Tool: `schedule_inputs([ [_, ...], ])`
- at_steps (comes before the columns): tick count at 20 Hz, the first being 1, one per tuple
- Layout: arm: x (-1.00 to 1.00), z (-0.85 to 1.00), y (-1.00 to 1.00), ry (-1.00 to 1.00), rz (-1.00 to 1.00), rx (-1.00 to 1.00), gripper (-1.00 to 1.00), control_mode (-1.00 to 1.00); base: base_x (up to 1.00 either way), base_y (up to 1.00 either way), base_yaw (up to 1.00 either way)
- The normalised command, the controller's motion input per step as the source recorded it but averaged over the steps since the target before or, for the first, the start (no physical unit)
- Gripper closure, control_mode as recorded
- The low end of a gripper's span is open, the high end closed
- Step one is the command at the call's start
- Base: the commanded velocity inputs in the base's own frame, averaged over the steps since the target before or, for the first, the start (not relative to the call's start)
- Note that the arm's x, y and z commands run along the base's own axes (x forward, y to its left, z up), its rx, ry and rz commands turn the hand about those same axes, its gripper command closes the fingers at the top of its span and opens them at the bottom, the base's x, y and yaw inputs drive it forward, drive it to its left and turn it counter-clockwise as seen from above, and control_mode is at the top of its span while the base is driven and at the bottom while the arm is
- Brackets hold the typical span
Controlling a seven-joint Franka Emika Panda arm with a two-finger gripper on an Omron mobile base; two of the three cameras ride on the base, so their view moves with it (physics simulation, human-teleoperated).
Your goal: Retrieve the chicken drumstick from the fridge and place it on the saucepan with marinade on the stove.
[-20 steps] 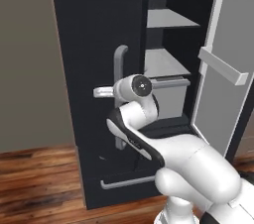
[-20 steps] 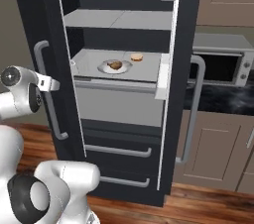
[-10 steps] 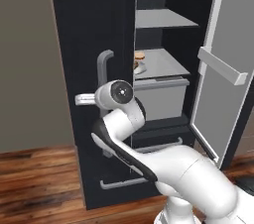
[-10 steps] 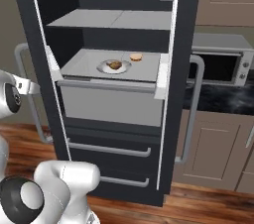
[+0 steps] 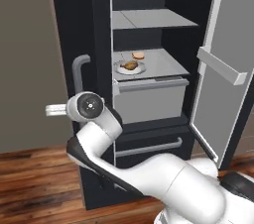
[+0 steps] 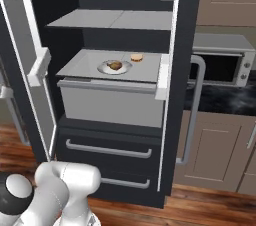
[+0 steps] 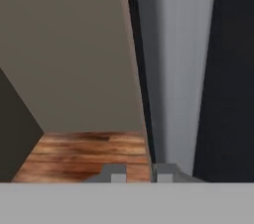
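The fridge (image 5: 101, 25) stands with both doors swung open. On its middle shelf lies the golden-brown chicken drumstick (image 5: 130, 64) (image 6: 116, 65) on a white plate (image 5: 141, 70) (image 6: 103, 68). My gripper (image 5: 53, 110) (image 7: 140, 172) is low at the left door's outer side, far left of the shelf. It is partly open, and the grey handle bar (image 5: 80, 72) (image 7: 178, 69) rises just past its fingertips. I cannot tell whether they pinch the handle. The saucepan and the stove are out of view.
A tan bun (image 5: 138, 55) (image 6: 136, 57) sits behind the plate. A grey bin (image 5: 151, 99) and two drawers lie under the shelf. The right door (image 5: 223, 74) juts out at right. A microwave (image 6: 220, 62) stands on the counter beyond it.
The fridge's left door has swung much wider, and my hand went left with it. The shelf with the plate now shows in full. The fingers have drawn closer together.
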Motion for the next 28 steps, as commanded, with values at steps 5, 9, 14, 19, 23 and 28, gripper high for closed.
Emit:
schedule_inputs([
  [5, -0.09, 0.13, 0.47, 0.04, 0.02, 0.0, 1.0, -1.0, 0.0, 0.0, 0.0],
  [9, -0.42, 0.29, 0.18, 0.01, 0.0, 0.0, -1.0, -1.0, 0.0, 0.0, 0.0],
  [14, -0.94, 0.48, 0.0, 0.0, 0.0, 0.0, -1.0, -1.0, 0.0, 0.0, 0.0],
  [19, -1.0, 0.53, -0.18, -0.05, 0.0, 0.0, -1.0, -1.0, 0.0, 0.0, 0.0],
  [23, -0.84, 0.32, -0.92, 0.0, 0.0, 0.0, -1.0, -1.0, 0.0, 0.0, 0.0],
  [28, -0.72, 0.22, -1.0, 0.0, 0.0, 0.0, -1.0, -1.0, 0.0, 0.0, 0.0],
])
